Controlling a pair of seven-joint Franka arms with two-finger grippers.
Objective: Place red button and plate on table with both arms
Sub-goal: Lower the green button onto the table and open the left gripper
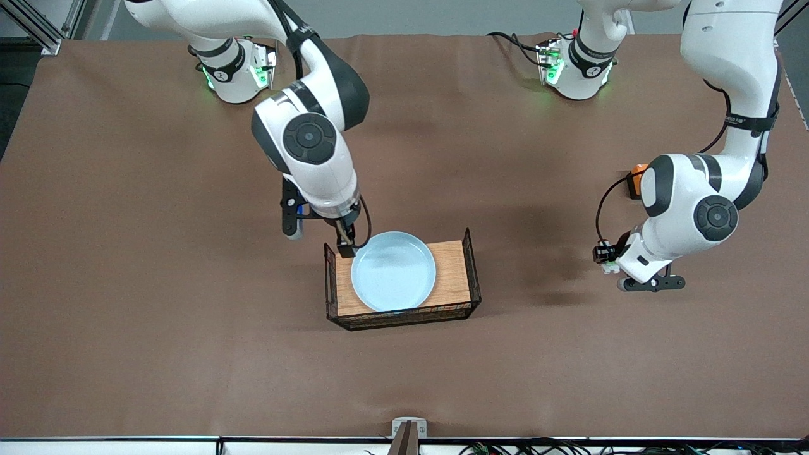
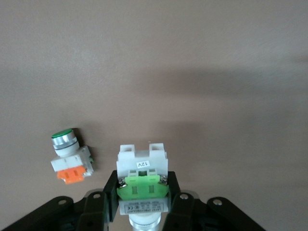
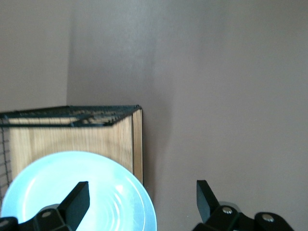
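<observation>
Pale blue plate (image 1: 393, 270) sits on the wooden board (image 1: 452, 273), overhanging one edge; wire sides (image 1: 471, 262) hem its ends. Right gripper (image 3: 142, 198), fingers apart, straddles that rim. Left gripper (image 2: 143, 199) clamps the red button (image 2: 142, 182) above bare table (image 1: 158, 253), near an orange-block button (image 2: 70, 156).

A small rectangular wooden board with black wire mesh sides (image 1: 452, 272) sits near the middle of the worktop, somewhat closer to the front-camera edge than to the edge where the bases stand, with its wire walls rising along its short ends and along its camera-side long edge. A tiny white push-button part with an orange block and a green cap (image 2: 70, 157) lies on its side on the brown sheet toward the left arm's end of the worktop. An orange box-like object (image 1: 636, 180), mostly hidden, shows near that same end.
</observation>
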